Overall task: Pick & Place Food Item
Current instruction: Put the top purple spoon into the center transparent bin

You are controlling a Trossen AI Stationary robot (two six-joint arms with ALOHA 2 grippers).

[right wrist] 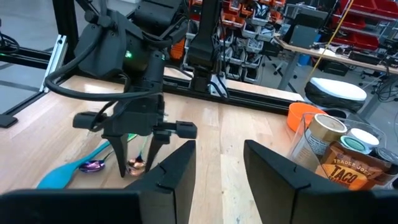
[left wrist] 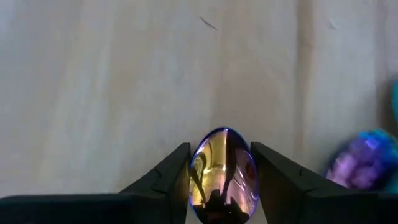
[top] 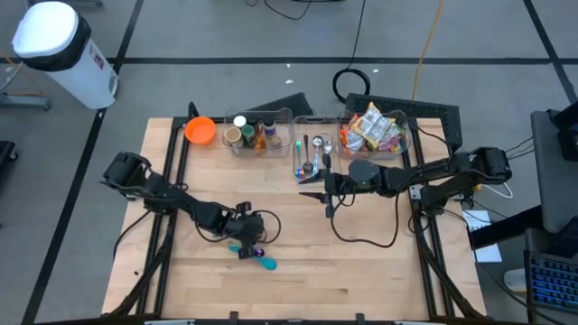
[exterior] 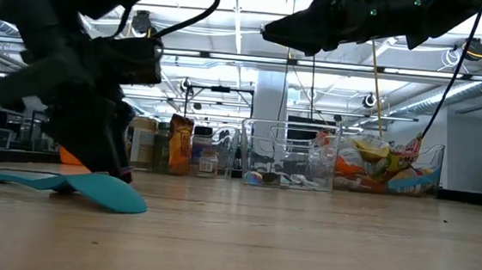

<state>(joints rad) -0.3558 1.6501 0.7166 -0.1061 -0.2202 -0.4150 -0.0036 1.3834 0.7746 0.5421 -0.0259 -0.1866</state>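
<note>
My left gripper [top: 246, 246] points steeply down at the table's middle-left, shut on a shiny gold-and-violet spoon [left wrist: 222, 174]. Right beside it lie a teal spatula [top: 263, 263] and a second, purple spoon [left wrist: 364, 163], both flat on the wood. My right gripper [right wrist: 217, 168] hangs level and open above the table's middle, in front of the bins, with nothing between its fingers. Food packets [top: 375, 131] sit in a clear bin at the far right; no gripper is near them. My left gripper pinches the spoon's bowl [left wrist: 205, 177] between its two fingers, one finger on each long edge. The fingers [right wrist: 126, 163] come from above, slanting down. The bowl sits at about table height between the fingertips; the handle is hidden behind the gripper.
Along the far edge stand an orange bowl [top: 200, 130], a clear bin of jars [top: 257, 134], a clear bin of cutlery [top: 312, 155] and the food bin. Bare wood lies at the table's near right. Cables trail under my right arm [top: 361, 236].
</note>
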